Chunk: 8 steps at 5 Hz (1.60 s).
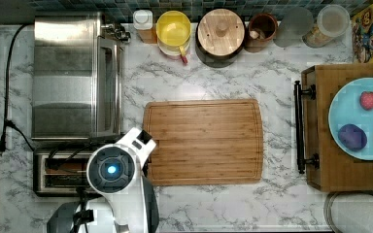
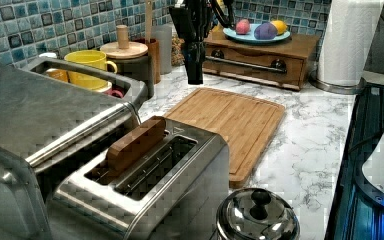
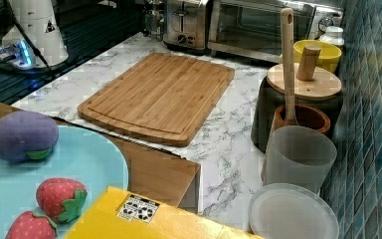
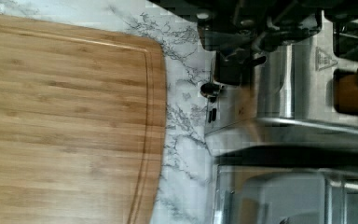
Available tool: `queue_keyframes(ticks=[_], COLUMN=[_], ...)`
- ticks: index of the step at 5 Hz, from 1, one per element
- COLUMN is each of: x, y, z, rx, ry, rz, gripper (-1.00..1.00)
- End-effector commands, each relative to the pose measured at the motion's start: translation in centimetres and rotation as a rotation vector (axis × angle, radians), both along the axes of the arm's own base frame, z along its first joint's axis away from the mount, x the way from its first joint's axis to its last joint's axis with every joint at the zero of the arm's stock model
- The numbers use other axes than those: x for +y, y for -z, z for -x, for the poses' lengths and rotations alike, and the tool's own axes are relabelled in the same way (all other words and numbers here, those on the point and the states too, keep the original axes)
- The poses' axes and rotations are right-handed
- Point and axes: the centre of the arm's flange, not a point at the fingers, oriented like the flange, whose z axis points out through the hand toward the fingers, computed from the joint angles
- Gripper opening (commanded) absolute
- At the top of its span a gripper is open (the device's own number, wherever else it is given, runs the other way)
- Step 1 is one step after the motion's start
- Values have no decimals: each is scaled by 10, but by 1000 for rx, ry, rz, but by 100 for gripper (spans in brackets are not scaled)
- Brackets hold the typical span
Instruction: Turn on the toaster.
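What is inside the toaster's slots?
A brown slice of bread stands in one slot of the toaster, poking out the top. The other slot looks dark; its bottom is hidden.

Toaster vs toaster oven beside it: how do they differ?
The small boxy stainless-steel toaster has two open top slots, one holding a brown slice; the large stainless-steel toaster oven has a flat closed top. The toaster is much smaller and lower. Both are brushed steel, side by side on the marble counter.
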Motion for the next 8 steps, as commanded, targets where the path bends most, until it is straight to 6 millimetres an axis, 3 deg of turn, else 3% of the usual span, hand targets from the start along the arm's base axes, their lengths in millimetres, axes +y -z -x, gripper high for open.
queue_keyframes(ticks=[1,6,8], x=[7,23,30], y=[38,58,76], z=[12,17,13], rx=[59,75,110], ry=[32,74,91], rz=[6,-21,23], gripper=[-100,-100,-100])
